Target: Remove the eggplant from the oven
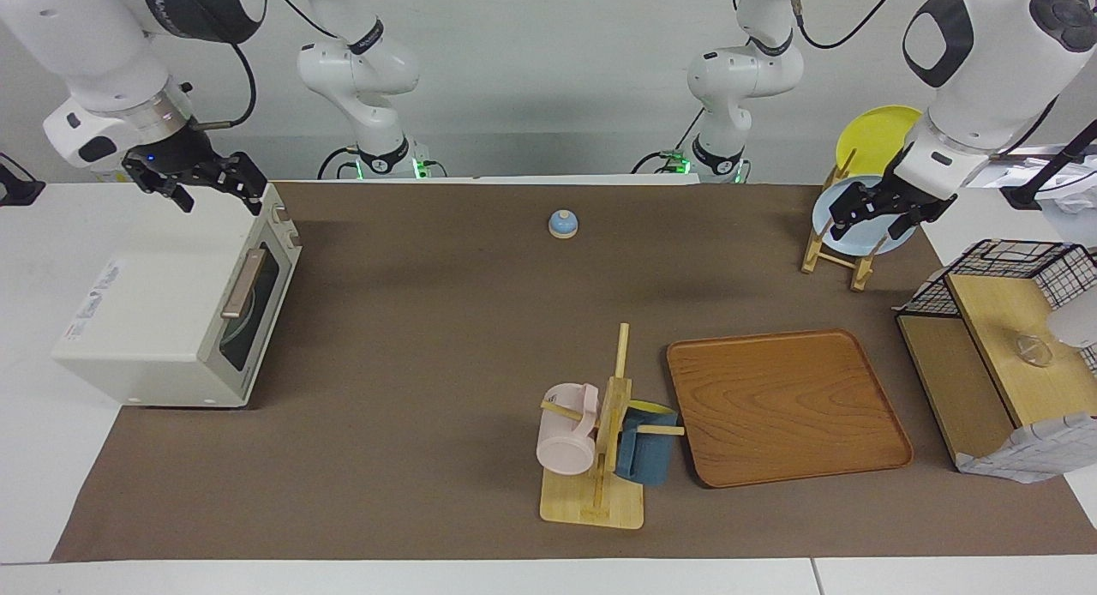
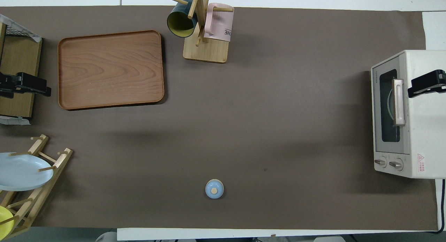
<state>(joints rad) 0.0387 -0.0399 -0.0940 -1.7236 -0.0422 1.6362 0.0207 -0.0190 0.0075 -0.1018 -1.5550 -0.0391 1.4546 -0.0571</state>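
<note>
The cream-white oven [image 1: 154, 321] stands at the right arm's end of the table with its dark glass door shut and its tan bar handle [image 1: 242, 284] facing the table's middle. It also shows in the overhead view [image 2: 421, 130]. The eggplant is hidden; only a faint round shape shows through the glass. My right gripper [image 1: 218, 202] hangs open and empty over the top of the oven. My left gripper [image 1: 867, 229] hangs open and empty over the wire-basket shelf [image 1: 836, 256] at the left arm's end.
A wooden tray [image 1: 784, 406] lies farther from the robots, beside a mug tree [image 1: 600, 458] with a pink and a blue mug. A small blue dome [image 1: 562, 224] sits near the robots. A wire-basket shelf [image 1: 994, 321] stands at the left arm's end.
</note>
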